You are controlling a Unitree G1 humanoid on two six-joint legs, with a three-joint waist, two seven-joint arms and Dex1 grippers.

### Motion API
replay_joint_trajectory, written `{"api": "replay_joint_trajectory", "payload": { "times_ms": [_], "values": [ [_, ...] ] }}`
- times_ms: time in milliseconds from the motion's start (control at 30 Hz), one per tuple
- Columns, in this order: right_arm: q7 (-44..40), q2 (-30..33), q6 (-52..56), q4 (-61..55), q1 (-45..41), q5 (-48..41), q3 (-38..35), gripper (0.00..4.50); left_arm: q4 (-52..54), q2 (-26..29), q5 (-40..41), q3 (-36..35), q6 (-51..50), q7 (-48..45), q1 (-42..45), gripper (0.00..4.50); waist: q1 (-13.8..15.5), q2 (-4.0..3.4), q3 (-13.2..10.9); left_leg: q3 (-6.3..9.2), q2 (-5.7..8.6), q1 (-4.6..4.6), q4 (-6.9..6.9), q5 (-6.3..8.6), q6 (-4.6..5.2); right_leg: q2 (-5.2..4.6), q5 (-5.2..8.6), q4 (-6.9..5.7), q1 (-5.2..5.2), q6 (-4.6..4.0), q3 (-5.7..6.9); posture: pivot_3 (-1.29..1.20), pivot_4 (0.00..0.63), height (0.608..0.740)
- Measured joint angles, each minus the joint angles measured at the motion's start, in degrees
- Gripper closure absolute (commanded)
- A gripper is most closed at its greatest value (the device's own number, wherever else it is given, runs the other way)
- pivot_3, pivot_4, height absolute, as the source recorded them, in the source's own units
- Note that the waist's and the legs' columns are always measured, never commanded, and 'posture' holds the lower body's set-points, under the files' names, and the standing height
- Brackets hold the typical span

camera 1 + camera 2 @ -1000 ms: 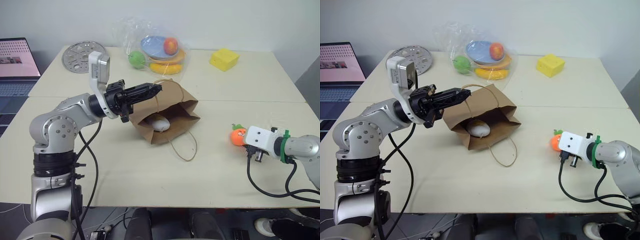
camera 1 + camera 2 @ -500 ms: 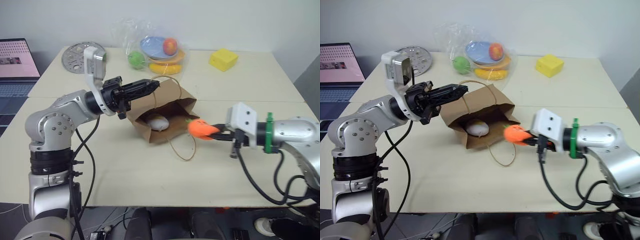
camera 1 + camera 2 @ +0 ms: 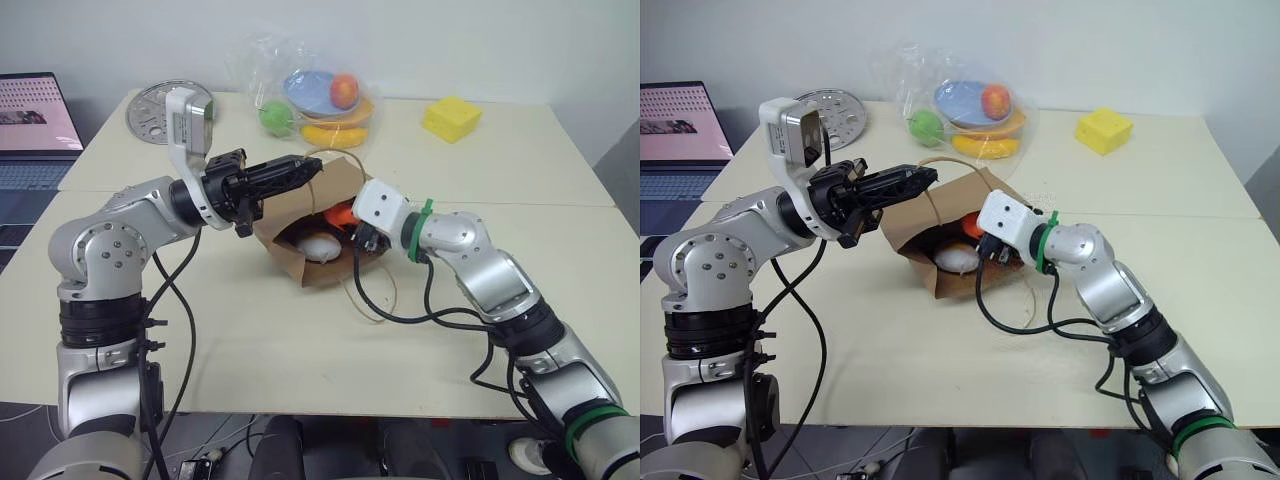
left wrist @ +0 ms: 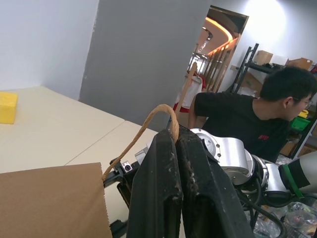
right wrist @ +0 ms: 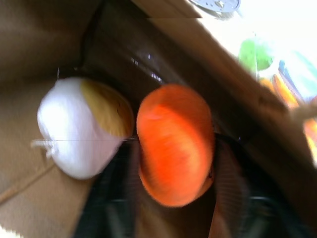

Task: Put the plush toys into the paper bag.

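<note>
The brown paper bag [image 3: 288,252] lies on its side, mouth toward me. My left gripper [image 3: 311,171] is shut on its upper twine handle [image 4: 147,120] and holds the mouth up. The white egg toy [image 3: 318,247] rests inside the bag. My right gripper [image 3: 349,229] reaches into the bag's mouth. In the right wrist view the orange carrot toy [image 5: 176,144] sits between its spread fingers [image 5: 230,173], right beside the egg toy [image 5: 79,129], so the gripper is open. The carrot [image 3: 971,222] peeks out just inside the bag's rim.
A clear plastic bag with plastic fruit and a blue plate [image 3: 320,95] sits behind the paper bag. A yellow block [image 3: 451,117] is at the back right, a metal disc [image 3: 158,105] at the back left, a laptop [image 3: 35,115] at the far left. A person [image 4: 247,124] stands beyond the table.
My right arm has swung left from the table's right side, carrying the carrot up into the bag's mouth, and its fingers have spread. The left gripper has kept hold of the handle.
</note>
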State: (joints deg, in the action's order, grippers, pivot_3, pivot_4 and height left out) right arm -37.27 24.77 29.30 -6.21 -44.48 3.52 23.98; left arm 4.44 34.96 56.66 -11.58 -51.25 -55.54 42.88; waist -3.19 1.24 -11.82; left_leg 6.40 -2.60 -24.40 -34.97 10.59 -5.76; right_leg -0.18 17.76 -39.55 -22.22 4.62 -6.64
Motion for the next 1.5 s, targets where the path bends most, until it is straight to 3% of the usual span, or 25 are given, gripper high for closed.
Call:
{"api": "replay_joint_trajectory", "payload": {
  "times_ms": [133, 167, 300, 500, 600, 767, 1000, 1133, 1433, 1500],
  "values": [
    [-1.6, 0.8, -0.2, -1.7, 0.2, 0.6, -0.1, 0.12, 0.0, 0.0, 0.0, 0.0, 0.0, 0.2, 0.0, 4.5, 0.0, 0.0, 0.0, 0.0, 0.0, 0.0, -0.02, 0.0, 0.0, 0.0, 0.0, -0.05, 0.0, 0.0, 0.0, 0.0, 0.15, 0.74],
    [-2.2, 1.2, 0.0, -2.9, 0.4, 0.4, -0.3, 0.05, -0.1, -0.1, 0.0, 0.0, 0.0, 0.2, 0.0, 4.5, 0.0, 0.0, 0.0, 0.0, 0.0, 0.01, -0.02, 0.0, 0.0, 0.0, 0.0, -0.06, 0.0, 0.0, 0.0, 0.0, 0.15, 0.74],
    [-4.9, 2.4, 1.7, -7.8, 1.0, -1.4, -1.9, 0.05, -0.5, -0.4, -0.1, 0.0, 0.2, 0.8, 0.3, 4.5, -0.1, 0.0, 0.0, 0.01, 0.0, 0.01, -0.02, 0.0, 0.0, 0.0, 0.0, -0.07, 0.0, 0.0, 0.0, 0.0, 0.15, 0.74],
    [-16.3, 12.8, 14.1, -25.0, 8.2, -18.8, -15.2, 0.05, -1.2, -1.3, -0.4, 0.0, 0.6, 1.3, 1.2, 4.5, 0.7, 0.01, 0.0, 0.08, 0.02, -0.03, -0.01, 0.01, 0.01, -0.02, 0.0, 0.1, 0.09, 0.0, 0.08, 0.0, 0.15, 0.74],
    [-17.1, 14.9, 18.9, -28.7, 14.7, -24.3, -20.3, 0.05, -1.6, -1.4, -0.5, 0.0, 0.7, 1.3, 1.3, 4.5, 0.6, 0.01, 0.0, 0.07, 0.01, 0.01, -0.01, 0.01, 0.01, 0.0, 0.01, 0.04, 0.09, 0.0, 0.07, 0.0, 0.15, 0.74],
    [-11.1, 14.8, 20.5, -26.2, 23.8, -23.1, -19.9, 0.05, -1.7, -1.3, -0.6, 0.0, 0.7, 1.3, 1.3, 4.5, 0.0, 0.01, 0.0, -0.03, 0.01, 0.05, -0.06, 0.0, 0.02, 0.01, 0.01, 0.02, 0.08, 0.0, -0.04, 0.0, 0.15, 0.74],
    [-3.6, 6.6, 18.2, -11.7, 23.0, -18.2, -13.5, 0.05, -1.7, -0.9, -0.8, 0.0, 0.7, 1.3, 1.3, 4.5, -0.4, 0.03, 0.0, -0.12, 0.0, 0.08, -0.08, -0.02, 0.03, 0.04, 0.01, -0.03, 0.06, 0.01, -0.15, 0.0, 0.15, 0.74],
    [-3.6, 4.0, 19.4, -8.3, 21.1, -18.9, -13.3, 1.01, -1.7, -0.7, -0.8, -0.1, 0.7, 1.4, 1.4, 4.5, -0.2, 0.03, 0.0, -0.08, 0.01, 0.06, -0.03, -0.02, 0.03, 0.03, 0.01, -0.02, 0.05, 0.01, -0.11, 0.0, 0.15, 0.74],
    [-4.4, 2.9, 23.8, -8.4, 20.9, -24.0, -14.7, 4.37, -2.0, -0.6, -1.0, -0.1, 0.8, 2.0, 1.6, 4.5, -0.2, 0.03, 0.0, -0.06, 0.01, 0.06, -0.02, -0.02, 0.03, 0.03, 0.01, -0.03, 0.05, 0.01, -0.09, 0.0, 0.15, 0.74],
    [-4.3, 3.0, 25.5, -9.7, 20.9, -26.2, -17.2, 4.44, -3.0, -0.6, -1.7, -0.1, 1.5, 1.9, 2.7, 4.5, -0.1, 0.03, 0.0, -0.05, 0.01, 0.06, -0.02, -0.02, 0.03, 0.04, 0.01, -0.02, 0.06, 0.01, -0.08, 0.0, 0.15, 0.74]
  ]
}}
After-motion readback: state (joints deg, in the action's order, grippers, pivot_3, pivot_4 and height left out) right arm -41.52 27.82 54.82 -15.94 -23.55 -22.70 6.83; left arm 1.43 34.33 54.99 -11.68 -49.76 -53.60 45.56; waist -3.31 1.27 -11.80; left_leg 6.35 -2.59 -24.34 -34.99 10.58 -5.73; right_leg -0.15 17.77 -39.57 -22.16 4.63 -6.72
